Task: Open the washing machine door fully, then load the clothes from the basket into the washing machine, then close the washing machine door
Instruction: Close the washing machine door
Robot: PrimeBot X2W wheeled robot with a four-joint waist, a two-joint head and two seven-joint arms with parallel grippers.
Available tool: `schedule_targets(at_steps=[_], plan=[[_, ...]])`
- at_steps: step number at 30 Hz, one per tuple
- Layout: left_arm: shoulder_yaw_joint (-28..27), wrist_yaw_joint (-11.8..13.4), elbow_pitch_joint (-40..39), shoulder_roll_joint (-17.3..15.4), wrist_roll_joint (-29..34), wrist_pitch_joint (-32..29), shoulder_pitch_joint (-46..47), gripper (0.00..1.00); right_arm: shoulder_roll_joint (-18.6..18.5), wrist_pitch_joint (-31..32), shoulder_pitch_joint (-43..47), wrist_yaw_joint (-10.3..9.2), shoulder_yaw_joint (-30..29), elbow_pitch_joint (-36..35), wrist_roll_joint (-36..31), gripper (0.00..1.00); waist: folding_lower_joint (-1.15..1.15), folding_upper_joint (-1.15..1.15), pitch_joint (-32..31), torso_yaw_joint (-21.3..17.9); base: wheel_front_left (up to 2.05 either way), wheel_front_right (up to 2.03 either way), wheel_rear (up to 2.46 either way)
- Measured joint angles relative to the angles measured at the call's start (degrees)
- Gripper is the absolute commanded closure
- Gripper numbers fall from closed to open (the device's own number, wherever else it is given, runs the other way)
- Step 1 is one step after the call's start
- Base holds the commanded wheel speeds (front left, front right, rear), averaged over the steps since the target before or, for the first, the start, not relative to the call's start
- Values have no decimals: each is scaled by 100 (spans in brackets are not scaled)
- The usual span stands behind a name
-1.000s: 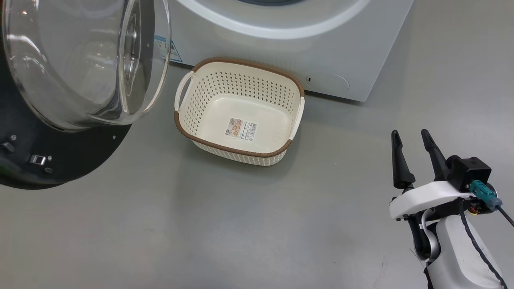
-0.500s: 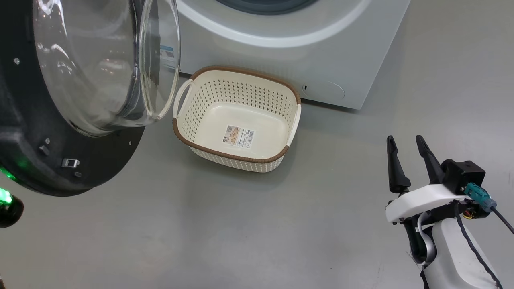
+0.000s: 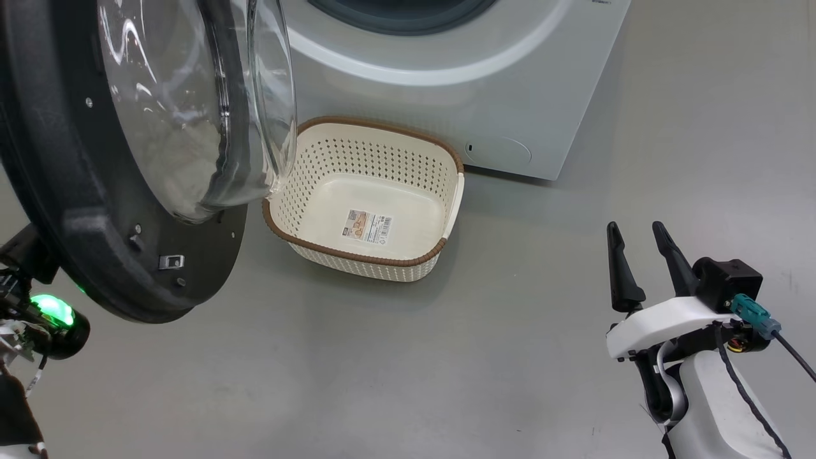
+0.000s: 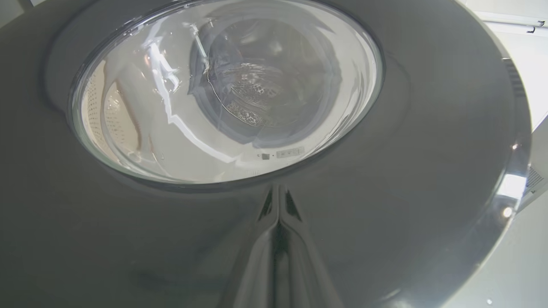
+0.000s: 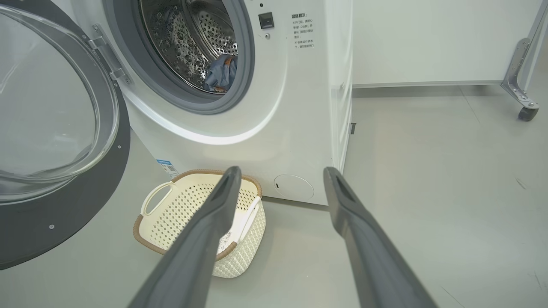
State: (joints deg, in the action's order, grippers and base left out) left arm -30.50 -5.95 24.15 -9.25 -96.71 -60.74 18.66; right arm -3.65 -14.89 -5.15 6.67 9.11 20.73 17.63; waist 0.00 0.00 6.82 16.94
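Status: the basket (image 3: 357,257) at centre frame in the head view is empty, with its floor label exposed. The clothes (image 5: 220,75) lie inside the drum, low in the opening and close to the grey gasket in the right wrist view. I judge loading complete and door closing as the step in hand.

The washing machine door (image 3: 57,191) stands partly open at upper left of the head view. Its glass bowl overlaps the basket's left edge in that view; I cannot tell whether they touch.

My left claw (image 4: 278,231) is closed, tips together against the door's glossy black outer face, at bottom centre of the left wrist view. My right claw (image 3: 634,228) is open and empty at lower right of the head view, well apart from the washing machine (image 3: 446,95).

Hazards:
1. Slip. Closed tips on a glossy curved face have little purchase; an off-axis push could slide them off the rim.
2. Pinched cloth. Fabric near the gasket could be caught and prevent latching.
3. Basket contact. The door's lower rim may catch the basket.
4. Incomplete latch from too light a push.
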Motion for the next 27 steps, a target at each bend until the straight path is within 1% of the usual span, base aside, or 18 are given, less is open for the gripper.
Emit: schedule_targets(at_steps=[8,12,16,19,27], plan=[[162,-7,-371,261,-69,-205,-48,100,10,0,-1,1,51,19,36,0,0,0,0,-97,0,0,0],[313,-8,-556,354,-160,-291,-127,100,14,0,-3,1,69,32,46,0,0,0,-12,-211,0,0,0],[479,-14,-745,534,-162,-349,-127,100,14,0,-3,1,69,52,52,0,0,0,-31,-342,0,0,0],[491,-41,-871,651,-174,-366,-125,100,15,0,-3,2,69,69,54,0,0,0,-50,-448,0,0,0],[625,-59,-1047,678,-174,-215,-127,100,24,0,-3,2,79,69,93,0,0,0,-58,-708,0,0,0]])
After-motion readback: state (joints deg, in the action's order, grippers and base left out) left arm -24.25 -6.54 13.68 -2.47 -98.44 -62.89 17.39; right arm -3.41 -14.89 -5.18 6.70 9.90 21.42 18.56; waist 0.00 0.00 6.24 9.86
